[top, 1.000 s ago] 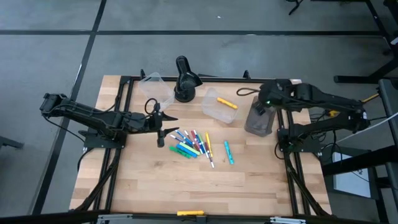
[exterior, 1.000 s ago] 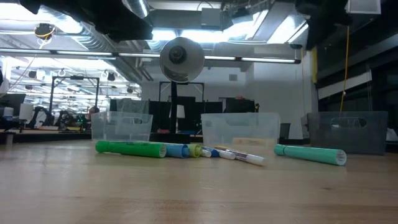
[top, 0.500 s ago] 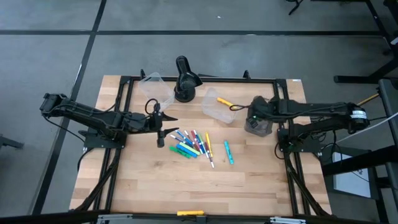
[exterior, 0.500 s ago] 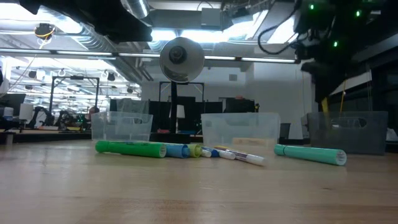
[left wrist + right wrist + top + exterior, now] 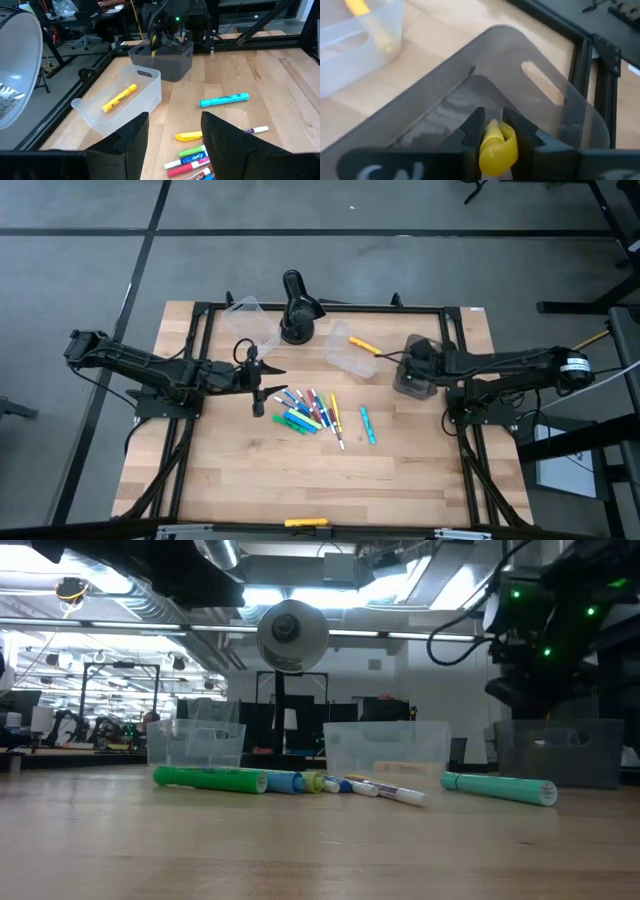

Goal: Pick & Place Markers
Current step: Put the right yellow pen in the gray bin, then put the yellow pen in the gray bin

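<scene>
Several markers (image 5: 310, 412) in mixed colours lie flat in a loose cluster at the table's middle, and a cyan one (image 5: 367, 424) lies apart to their right. My right gripper (image 5: 495, 122) is shut on a yellow marker (image 5: 496, 147) over the open grey tub (image 5: 470, 95) at the table's right (image 5: 405, 387). Another yellow marker (image 5: 120, 97) lies inside a clear tub (image 5: 352, 350). My left gripper (image 5: 265, 390) hovers open just left of the cluster; in the left wrist view nothing is between its fingers (image 5: 175, 135). My right gripper pinches the yellow marker between its two fingers, whose tips (image 5: 476, 120) flank the marker's body (image 5: 494, 131). The fingers slant down from the table's right side into the grey tub's opening. In the left wrist view the marker (image 5: 153, 42) hangs about upright, off the table.
A black desk lamp (image 5: 297, 308) stands at the far edge, its round head (image 5: 292, 635) above the tubs. A second clear tub (image 5: 250, 320) sits to the lamp's left. Bare wood lies toward the near edge. A black frame rail (image 5: 600, 75) runs beside the grey tub.
My right gripper has come down from well above the table toward the grey tub, rolling somewhat and staying shut on the yellow marker. Most of the drop came early; lately it has sunk only a little. The markers on the table have not moved.
</scene>
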Tool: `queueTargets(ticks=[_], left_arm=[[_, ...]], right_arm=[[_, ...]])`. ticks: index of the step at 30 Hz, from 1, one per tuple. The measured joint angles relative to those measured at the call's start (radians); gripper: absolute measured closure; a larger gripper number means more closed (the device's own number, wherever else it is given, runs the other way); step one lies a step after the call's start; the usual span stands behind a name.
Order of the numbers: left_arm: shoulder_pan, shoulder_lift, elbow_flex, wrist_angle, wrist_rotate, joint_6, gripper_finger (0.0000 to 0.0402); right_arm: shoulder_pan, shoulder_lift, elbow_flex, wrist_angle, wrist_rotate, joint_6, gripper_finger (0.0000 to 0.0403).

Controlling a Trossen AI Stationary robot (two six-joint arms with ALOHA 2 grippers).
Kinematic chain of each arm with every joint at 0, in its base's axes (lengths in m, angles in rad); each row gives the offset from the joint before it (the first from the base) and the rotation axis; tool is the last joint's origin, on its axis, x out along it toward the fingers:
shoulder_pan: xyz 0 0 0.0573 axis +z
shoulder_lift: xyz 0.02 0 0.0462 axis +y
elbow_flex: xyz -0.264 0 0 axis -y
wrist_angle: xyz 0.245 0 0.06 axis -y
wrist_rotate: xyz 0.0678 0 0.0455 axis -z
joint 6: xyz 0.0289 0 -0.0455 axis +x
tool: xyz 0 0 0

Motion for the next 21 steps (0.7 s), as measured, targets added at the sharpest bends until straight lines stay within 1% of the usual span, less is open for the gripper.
queueTargets(ticks=[3,6,13,18,21], left_arm=[[0.000,0.000,0.000,0.000,0.000,0.000,0.0226],[0.000,0.000,0.000,0.000,0.000,0.000,0.0228],[0.000,0.000,0.000,0.000,0.000,0.000,0.0226],[0.000,0.000,0.000,-0.001,0.000,0.000,0.0228],[0.000,0.000,0.000,-0.001,0.000,0.000,0.0226]], right_arm=[[0.000,0.000,-0.025,0.054,0.035,0.001,0.0346],[0.000,0.000,-0.029,0.074,0.036,0.003,0.0336],[0.001,0.001,-0.032,0.094,-0.066,0.031,0.0299],[0.001,0.001,-0.032,0.094,-0.120,0.053,0.0287],[0.001,0.001,-0.032,0.096,-0.181,0.053,0.0286]])
